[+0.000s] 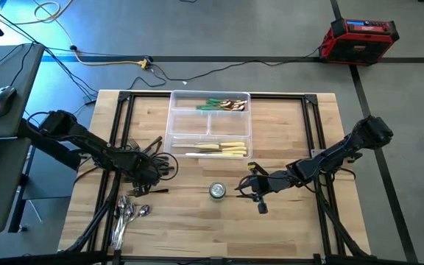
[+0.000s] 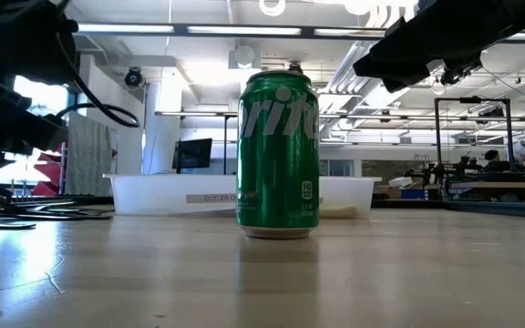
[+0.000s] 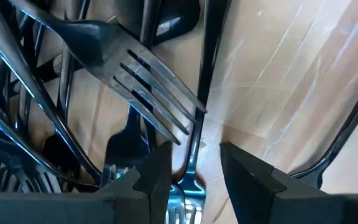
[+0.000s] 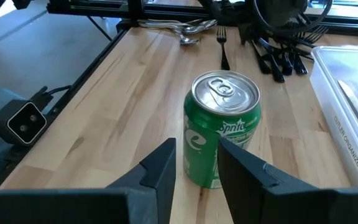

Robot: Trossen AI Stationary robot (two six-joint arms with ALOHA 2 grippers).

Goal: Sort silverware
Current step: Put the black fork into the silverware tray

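Observation:
A heap of dark forks [image 1: 142, 156] lies at the table's left, and my left gripper [image 1: 153, 171] points down into it. In its wrist view the gripper [image 3: 196, 171] is open. One fork's slim handle [image 3: 202, 93] runs between the fingers, and another fork's tines [image 3: 148, 81] lie just ahead; I see no touch. Shiny spoons [image 1: 127, 216] lie near the front left, with a single fork [image 1: 153, 191] beside them. The clear tray [image 1: 174, 125] holds green-handled pieces [image 1: 223, 104] and cream-handled knives [image 1: 223, 149]. My right gripper [image 1: 246, 190] waits open, right of the can.
A green soda can [image 1: 218, 191] stands upright at the table's middle front, just ahead of my right gripper's fingers [image 4: 160, 171]. Black frame rails [image 1: 124, 132] run along the table's sides. Bare wood lies between the can and the front edge.

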